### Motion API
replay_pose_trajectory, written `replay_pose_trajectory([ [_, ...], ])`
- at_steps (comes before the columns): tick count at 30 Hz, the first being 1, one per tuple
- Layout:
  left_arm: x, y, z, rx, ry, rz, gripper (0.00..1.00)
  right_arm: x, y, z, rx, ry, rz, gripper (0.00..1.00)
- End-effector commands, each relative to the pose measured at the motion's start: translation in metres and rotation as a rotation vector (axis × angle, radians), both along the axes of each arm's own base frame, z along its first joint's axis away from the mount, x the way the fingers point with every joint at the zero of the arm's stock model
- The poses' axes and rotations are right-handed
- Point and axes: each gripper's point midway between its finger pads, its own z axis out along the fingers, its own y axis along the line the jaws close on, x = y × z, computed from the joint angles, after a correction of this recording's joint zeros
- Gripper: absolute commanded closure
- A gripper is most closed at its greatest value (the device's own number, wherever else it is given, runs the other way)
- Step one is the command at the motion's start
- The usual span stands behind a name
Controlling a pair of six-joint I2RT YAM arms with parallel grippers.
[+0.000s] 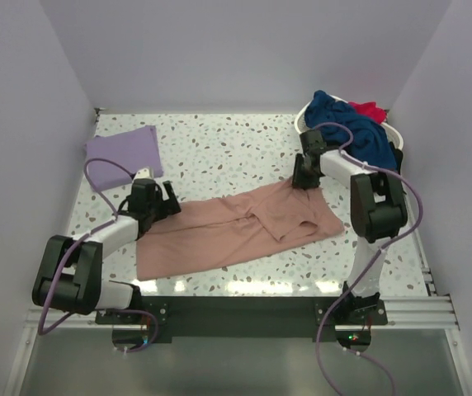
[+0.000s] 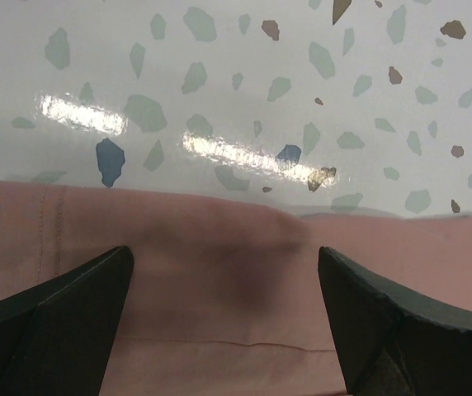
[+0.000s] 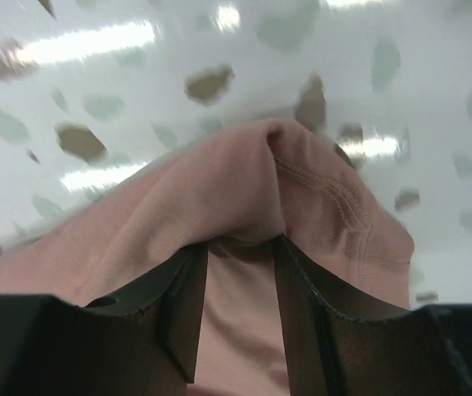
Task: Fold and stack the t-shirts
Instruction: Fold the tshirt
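Note:
A dusty-pink t-shirt [image 1: 219, 235] lies spread flat across the middle of the table, its far right corner folded over. My left gripper [image 1: 170, 203] hovers at the shirt's far left edge. In the left wrist view it [image 2: 225, 256] stands wide open over the pink cloth [image 2: 178, 231], with nothing between its fingers. My right gripper [image 1: 304, 178] is at the shirt's far right corner. In the right wrist view it [image 3: 240, 246] is part open at a bunched fold of pink cloth [image 3: 219, 186] beside a stitched hem. A folded lavender t-shirt [image 1: 125, 152] lies at the back left.
A white laundry basket [image 1: 301, 120] stands at the back right, holding a navy t-shirt [image 1: 353, 125] and a red one [image 1: 369, 108]. Grey walls close in the table on three sides. The speckled tabletop [image 1: 219, 148] shows between the lavender shirt and the basket.

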Motion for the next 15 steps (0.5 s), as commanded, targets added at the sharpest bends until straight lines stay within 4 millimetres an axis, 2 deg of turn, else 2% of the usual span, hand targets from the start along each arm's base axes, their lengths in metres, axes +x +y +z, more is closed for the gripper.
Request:
replay_pose_trajectory([
  [1,-0.032,-0.002,-0.018,-0.026,0.135,0.011,0.0,0.041,0.016,-0.011,0.025,0.02,0.052,0.59],
  [2,-0.036,-0.003,-0.018,-0.029,0.143,0.012,0.0,0.051,0.021,-0.01,0.037,0.02,0.064,0.58],
  [3,-0.038,-0.001,-0.014,-0.031,0.129,0.021,0.0,0.056,0.023,-0.024,0.036,0.049,0.07,0.57],
  [4,-0.043,0.0,-0.014,-0.028,0.137,0.023,0.0,0.077,0.028,-0.007,0.048,0.005,0.077,0.57],
  [6,-0.044,0.004,-0.002,-0.019,0.108,0.04,0.0,0.1,0.036,0.004,0.06,-0.037,0.088,0.53],
  [8,-0.049,0.006,0.005,-0.016,0.108,0.044,0.0,0.109,0.042,0.018,0.084,-0.064,0.103,0.45],
  [9,-0.046,0.004,0.017,-0.03,0.069,0.043,0.0,0.115,0.047,0.036,0.105,-0.103,0.124,0.42],
  [10,-0.047,0.003,0.022,-0.035,0.057,0.042,0.0,0.117,0.049,0.046,0.115,-0.122,0.13,0.38],
  [12,-0.042,-0.002,0.039,-0.05,0.003,0.028,0.0,0.117,0.054,0.067,0.129,-0.17,0.152,0.35],
  [13,-0.038,-0.005,0.045,-0.055,-0.024,0.02,0.0,0.114,0.056,0.085,0.132,-0.211,0.165,0.34],
  [15,-0.033,-0.013,0.05,-0.059,-0.045,-0.012,0.0,0.105,0.058,0.101,0.134,-0.244,0.177,0.3],
])
